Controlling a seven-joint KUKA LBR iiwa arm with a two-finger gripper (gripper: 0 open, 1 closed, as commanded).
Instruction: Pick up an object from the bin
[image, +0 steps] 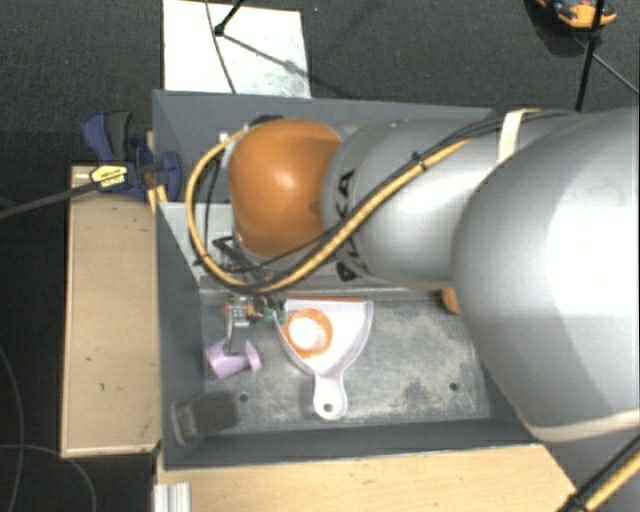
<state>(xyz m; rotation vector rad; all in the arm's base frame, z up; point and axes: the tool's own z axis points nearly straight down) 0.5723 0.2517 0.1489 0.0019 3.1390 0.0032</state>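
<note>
My gripper hangs below the orange wrist cover at the left of the bin. Its tip comes down right at a small lilac plastic piece lying on the bin floor; whether it touches the piece I cannot tell. Just to the right lies a white scoop-shaped dish with a short handle pointing to the front, and an orange ring sits in its bowl. A dark grey block rests in the front left corner.
The arm covers the back and right of the bin. A bit of an orange thing peeks out from under the arm at the right. Bare floor shows at the front right.
</note>
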